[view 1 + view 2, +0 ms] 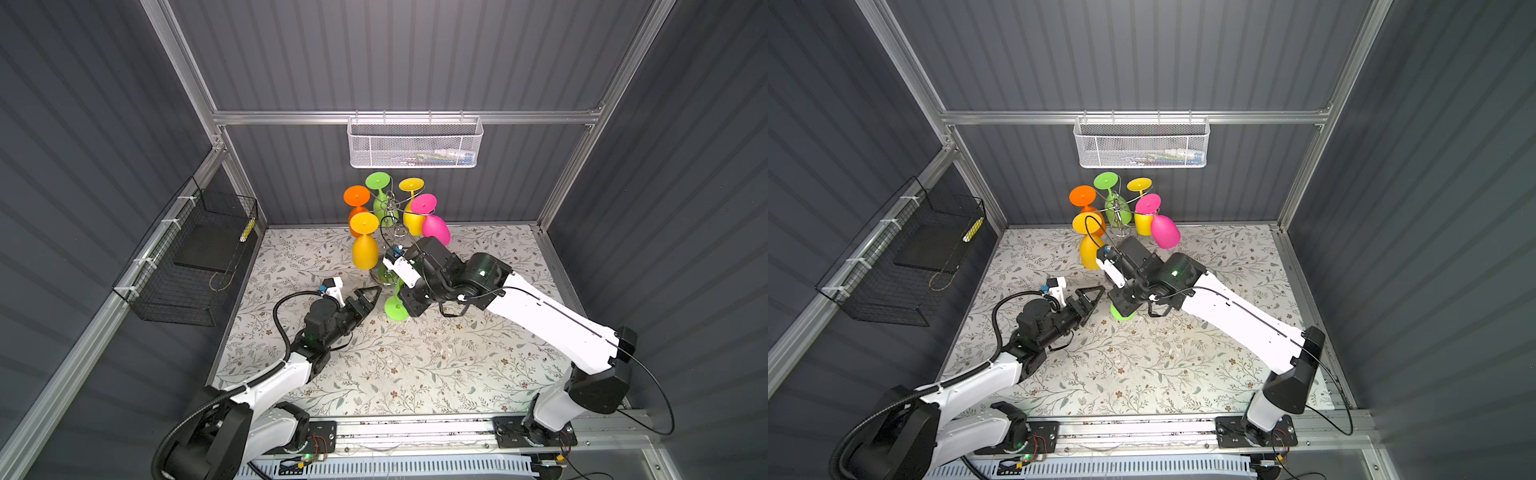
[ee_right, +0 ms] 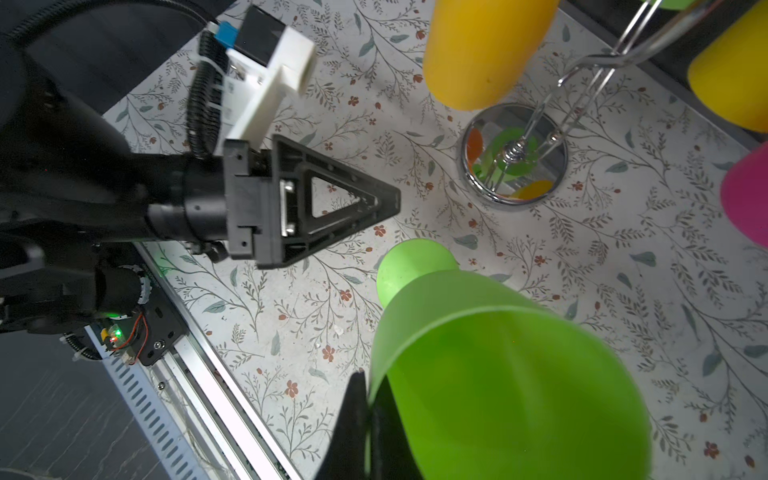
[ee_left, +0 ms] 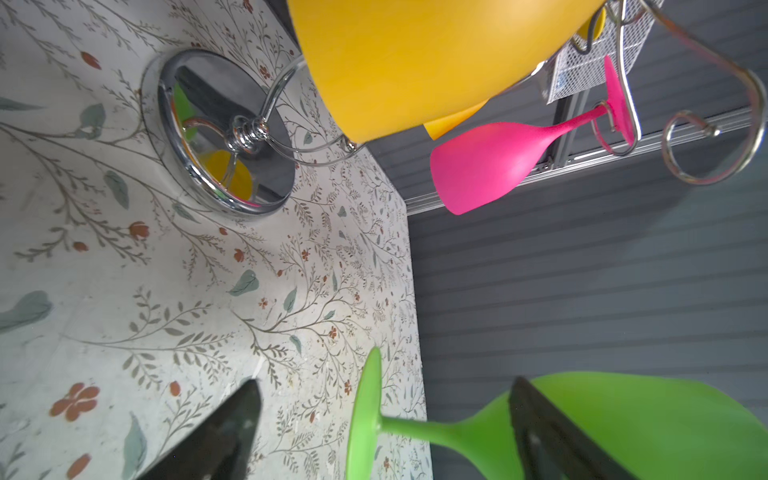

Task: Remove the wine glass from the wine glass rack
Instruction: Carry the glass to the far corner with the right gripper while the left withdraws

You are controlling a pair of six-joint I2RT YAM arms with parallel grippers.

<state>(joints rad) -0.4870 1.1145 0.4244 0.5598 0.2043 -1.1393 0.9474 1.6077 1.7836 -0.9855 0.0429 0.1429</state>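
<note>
You're looking at a wine glass rack (image 3: 226, 137) of polished chrome wire, its disc base mirror-glossy. The green wine glass (image 2: 498, 374) looks like frosted, matt plastic, slightly translucent. The pink wine glass (image 3: 486, 166) has a finely grainy matt skin. Your table cover (image 3: 124, 311) is a smooth printed sheet with a faint sheen. The white mesh basket (image 1: 411, 145) looks like painted metal.

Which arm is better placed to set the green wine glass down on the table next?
Right, most likely. The right gripper is shut on the green wine glass at its rim, already off the wine glass rack; the left gripper stands open nearby and grips nothing.
</note>
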